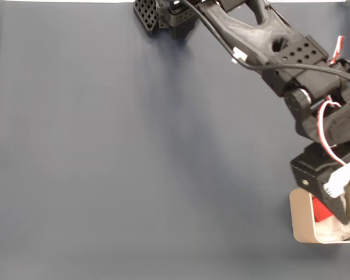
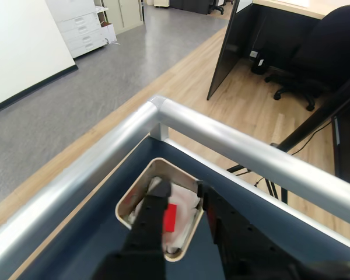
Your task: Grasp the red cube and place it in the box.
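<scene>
A dark blue table (image 1: 134,151) spreads across the fixed view, and the black arm (image 1: 268,41) reaches from the top edge down to the lower right corner. In the wrist view a silver rail (image 2: 233,143) frames the table's corner, with an office floor (image 2: 105,76) beyond it. The box (image 2: 128,201), beige with white lining, sits in that corner. The gripper (image 2: 184,219) hangs over the box, its jaws open and clear of the red cube (image 2: 170,218). The cube sits on the lining, within the box's outline
</scene>
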Robot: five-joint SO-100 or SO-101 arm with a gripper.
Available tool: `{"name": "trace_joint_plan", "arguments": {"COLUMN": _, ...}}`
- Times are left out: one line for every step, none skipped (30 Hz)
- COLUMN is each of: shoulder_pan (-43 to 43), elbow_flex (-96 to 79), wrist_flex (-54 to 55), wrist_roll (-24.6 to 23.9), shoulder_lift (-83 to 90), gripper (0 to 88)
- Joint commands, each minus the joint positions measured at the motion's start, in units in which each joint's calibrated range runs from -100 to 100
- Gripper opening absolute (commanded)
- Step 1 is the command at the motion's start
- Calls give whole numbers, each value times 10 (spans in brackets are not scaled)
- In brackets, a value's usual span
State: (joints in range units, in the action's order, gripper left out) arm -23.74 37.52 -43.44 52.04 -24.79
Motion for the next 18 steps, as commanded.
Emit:
{"name": "trace_joint_plan", "arguments": {"shoulder_pan": 29, "elbow_flex": -8, "wrist_flex": 13, "wrist_roll": 0, "shoulder_lift": 81, "gripper": 0}}
{"name": "trace_joint_plan", "arguments": {"shoulder_pan": 36, "elbow_flex": -18, "wrist_flex": 13, "wrist_roll": 0, "shoulder_lift": 94, "gripper": 0}}
{"name": "trace_joint_plan", "arguments": {"shoulder_pan": 44, "elbow_flex": -29, "wrist_flex": 13, "wrist_roll": -1, "shoulder_lift": 108, "gripper": 0}}
{"name": "trace_joint_plan", "arguments": {"shoulder_pan": 51, "elbow_flex": -46, "wrist_flex": 16, "wrist_roll": -1, "shoulder_lift": 123, "gripper": 0}}
{"name": "trace_joint_plan", "arguments": {"shoulder_pan": 59, "elbow_flex": -60, "wrist_flex": 17, "wrist_roll": -3, "shoulder_lift": 139, "gripper": 0}}
{"name": "trace_joint_plan", "arguments": {"shoulder_pan": 66, "elbow_flex": -77, "wrist_flex": 18, "wrist_roll": -4, "shoulder_lift": 155, "gripper": 0}}
{"name": "trace_joint_plan", "arguments": {"shoulder_pan": 75, "elbow_flex": -94, "wrist_flex": 18, "wrist_roll": -5, "shoulder_lift": 172, "gripper": 0}}
{"name": "trace_joint_plan", "arguments": {"shoulder_pan": 83, "elbow_flex": -113, "wrist_flex": 18, "wrist_roll": -5, "shoulder_lift": 189, "gripper": 0}}
{"name": "trace_joint_plan", "arguments": {"shoulder_pan": 91, "elbow_flex": -133, "wrist_flex": 18, "wrist_roll": -7, "shoulder_lift": 207, "gripper": 0}}
{"name": "trace_joint_plan", "arguments": {"shoulder_pan": 99, "elbow_flex": -156, "wrist_flex": 19, "wrist_roll": -8, "shoulder_lift": 226, "gripper": 0}}
{"name": "trace_joint_plan", "arguments": {"shoulder_pan": 107, "elbow_flex": -185, "wrist_flex": 23, "wrist_roll": -8, "shoulder_lift": 250, "gripper": 0}}
{"name": "trace_joint_plan", "arguments": {"shoulder_pan": 116, "elbow_flex": -217, "wrist_flex": 29, "wrist_roll": -8, "shoulder_lift": 273, "gripper": 0}}
{"name": "trace_joint_plan", "arguments": {"shoulder_pan": 124, "elbow_flex": -247, "wrist_flex": 34, "wrist_roll": -8, "shoulder_lift": 296, "gripper": 0}}
{"name": "trace_joint_plan", "arguments": {"shoulder_pan": 132, "elbow_flex": -279, "wrist_flex": 40, "wrist_roll": -8, "shoulder_lift": 319, "gripper": 0}}
{"name": "trace_joint_plan", "arguments": {"shoulder_pan": 140, "elbow_flex": -314, "wrist_flex": 48, "wrist_roll": -8, "shoulder_lift": 344, "gripper": 0}}
{"name": "trace_joint_plan", "arguments": {"shoulder_pan": 148, "elbow_flex": -345, "wrist_flex": 53, "wrist_roll": -8, "shoulder_lift": 368, "gripper": 0}}
{"name": "trace_joint_plan", "arguments": {"shoulder_pan": 156, "elbow_flex": -374, "wrist_flex": 54, "wrist_roll": -10, "shoulder_lift": 391, "gripper": 0}}
{"name": "trace_joint_plan", "arguments": {"shoulder_pan": 164, "elbow_flex": -407, "wrist_flex": 54, "wrist_roll": -11, "shoulder_lift": 417, "gripper": 0}}
